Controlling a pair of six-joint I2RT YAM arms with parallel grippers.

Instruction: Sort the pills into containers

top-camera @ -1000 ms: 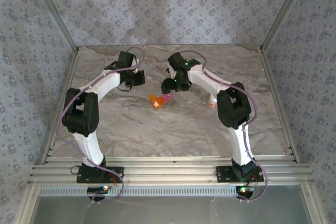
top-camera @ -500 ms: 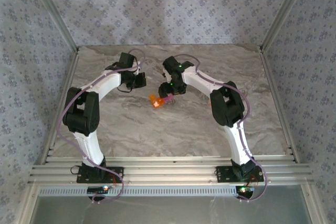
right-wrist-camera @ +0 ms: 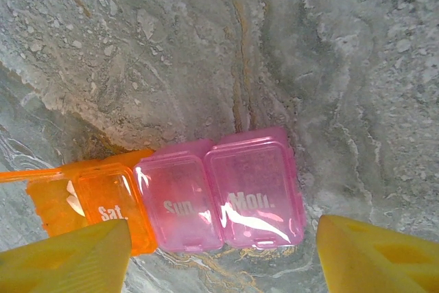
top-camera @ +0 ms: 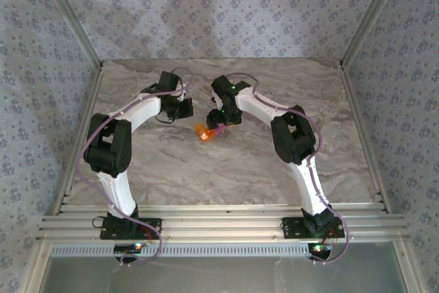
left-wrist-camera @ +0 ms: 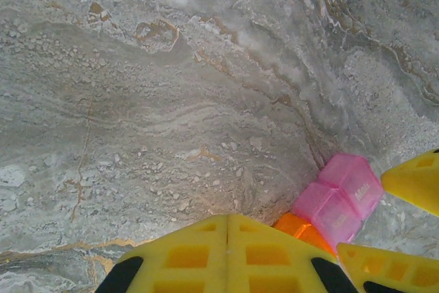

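Our right gripper, jaws apart and empty, now hangs closer over the containers, so we expect contact next.

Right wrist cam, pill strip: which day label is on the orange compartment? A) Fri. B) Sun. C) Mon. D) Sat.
D: the orange compartment reads Sat., while the pink compartments beside it read Sun. and Mon.

2 white arms with black joints, lilac cables alongside, green lights, yellow gridded pincer fingers.
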